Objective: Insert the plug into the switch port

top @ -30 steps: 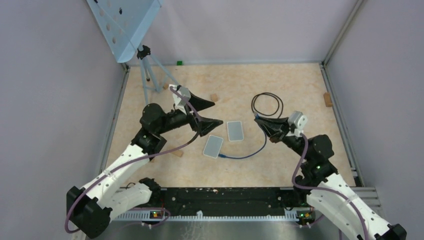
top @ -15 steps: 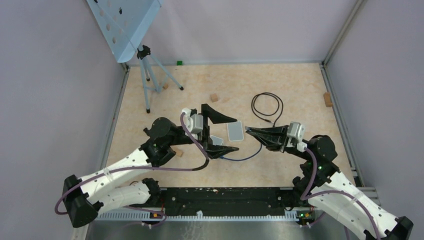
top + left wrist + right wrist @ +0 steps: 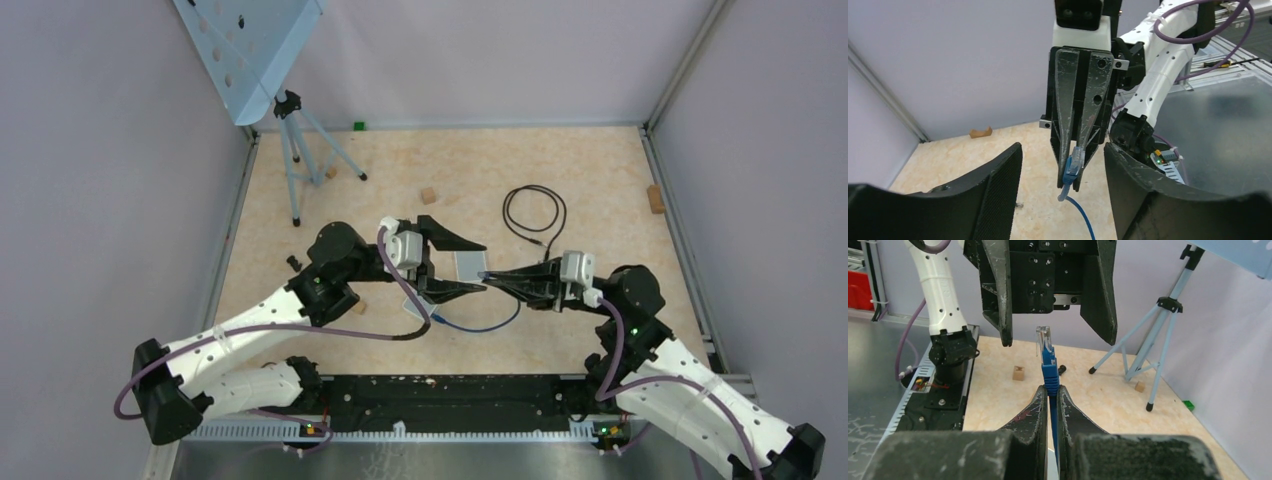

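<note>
R pincer (image 3: pixel 1049 389) is clamped tight on the blue plug (image 3: pixel 1044 347), gripping the boot just behind the clear tip. The tip pokes out past the fingers, pointing twd the L arm. Plug is up in the air over the tabletop (image 3: pixel 600 170), mid-workspace, w/ its blue cable (image 3: pixel 490 322) drooping down and looping on the surface below the pincers. L pincer (image 3: pixel 484 266) is spread wide, nothing in it. It faces the R one head-on, and the plug tip sits in the gap btwn its two fingers, touching neither. From above, a grey switch box (image 3: pixel 466 262) lies flat right under where the pincers meet; its ports can't be made out. Further back: coiled black cord (image 3: pixel 535 210), small wood block (image 3: pixel 428 195), blue tripod (image 3: pixel 300 150) at far L.
</note>
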